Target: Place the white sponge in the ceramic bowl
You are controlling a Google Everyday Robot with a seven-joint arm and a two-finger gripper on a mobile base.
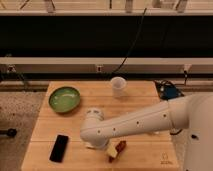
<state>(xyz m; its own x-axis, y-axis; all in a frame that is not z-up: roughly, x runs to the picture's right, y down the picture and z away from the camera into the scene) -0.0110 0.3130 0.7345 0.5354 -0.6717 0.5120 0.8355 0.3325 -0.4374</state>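
Note:
The ceramic bowl [64,98], glossy green inside, stands at the back left of the wooden table [45,125]. My white arm reaches from the right across the table's front. The gripper [96,144] hangs under its rounded end, low over the table near the front middle, well to the right of and nearer than the bowl. A small cream patch [109,149] that is one of the gripper's fingers shows right under the arm, next to a slim red-brown object [119,148]. I cannot tell whether the gripper touches the white sponge.
A black phone [59,148] lies at the front left. A translucent white cup [118,86] stands at the back middle. A blue object with cables [169,92] sits at the table's right edge. A dark wall with a rail runs behind.

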